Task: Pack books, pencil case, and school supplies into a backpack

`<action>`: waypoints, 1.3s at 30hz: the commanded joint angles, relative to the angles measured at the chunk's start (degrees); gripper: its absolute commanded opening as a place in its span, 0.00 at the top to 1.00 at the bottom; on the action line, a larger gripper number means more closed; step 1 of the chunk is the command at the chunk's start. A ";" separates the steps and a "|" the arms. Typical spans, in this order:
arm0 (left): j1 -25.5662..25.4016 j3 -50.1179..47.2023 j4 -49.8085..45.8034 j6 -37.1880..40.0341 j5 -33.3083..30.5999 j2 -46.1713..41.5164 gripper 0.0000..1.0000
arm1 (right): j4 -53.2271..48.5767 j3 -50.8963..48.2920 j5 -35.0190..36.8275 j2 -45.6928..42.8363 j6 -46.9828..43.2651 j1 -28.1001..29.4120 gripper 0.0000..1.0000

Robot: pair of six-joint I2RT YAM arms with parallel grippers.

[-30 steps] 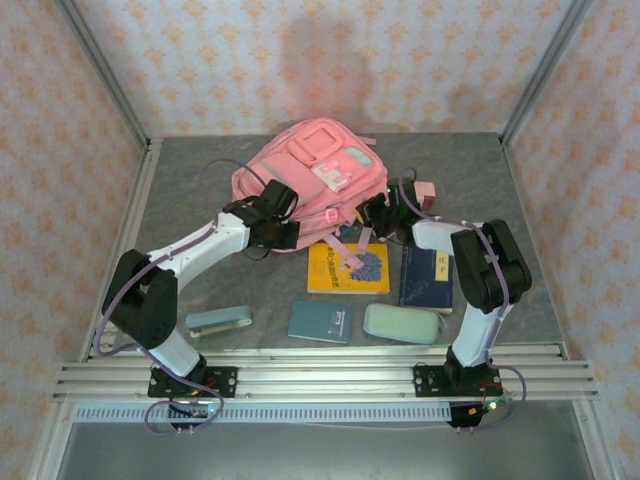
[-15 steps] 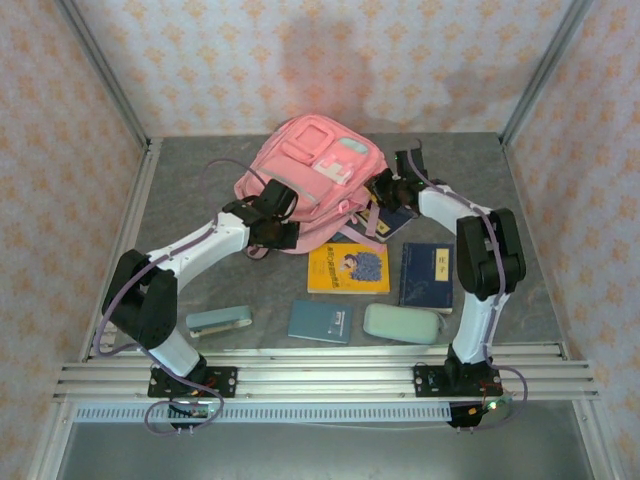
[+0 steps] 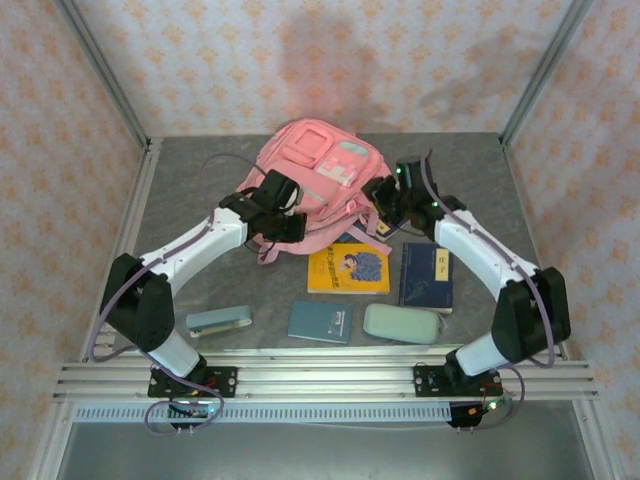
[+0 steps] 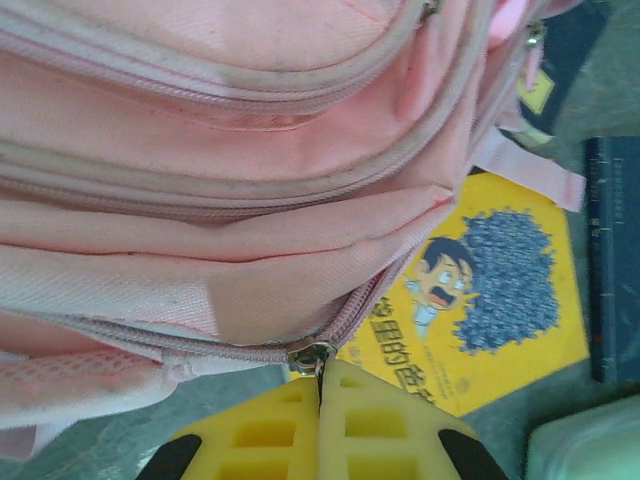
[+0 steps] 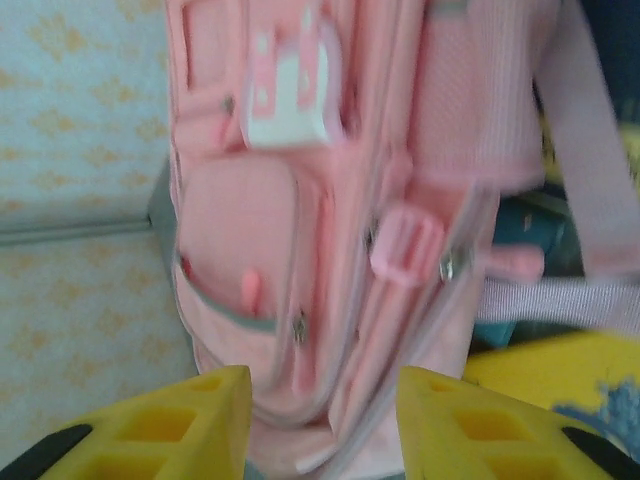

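The top camera sits high at the 6 o'clock edge, looking down over the whole bench (image 3: 190, 200). Both wrist cameras press close on the backpack (image 3: 315, 175), left from 8 o'clock, right from 4 o'clock. All three share the yellow book (image 3: 348, 268).

Pale wallpaper with orange floral motifs covers the back wall (image 3: 330, 60) and both side walls. Below lies a grey speckled surface (image 3: 190, 190), with silver corner posts (image 3: 100, 75) and aluminium rails (image 3: 320, 375) up front. The light is soft and even.
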 commanded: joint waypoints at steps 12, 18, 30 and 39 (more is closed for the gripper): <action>-3.69 1.54 -1.02 -1.17 2.87 -5.70 1.00 | 16.35 -1.70 -3.00 8.33 15.24 9.72 0.47; -3.95 -0.16 0.09 -1.69 3.20 -6.43 1.00 | 16.92 -1.83 -1.96 11.70 15.40 9.98 0.58; -4.11 -1.98 -4.46 0.52 -6.63 -4.23 0.83 | 19.50 -2.89 -0.55 14.98 12.78 9.90 1.00; -4.02 -5.89 -2.54 -1.34 -10.64 -5.42 0.67 | 18.70 -1.54 -0.67 17.70 12.08 9.65 0.55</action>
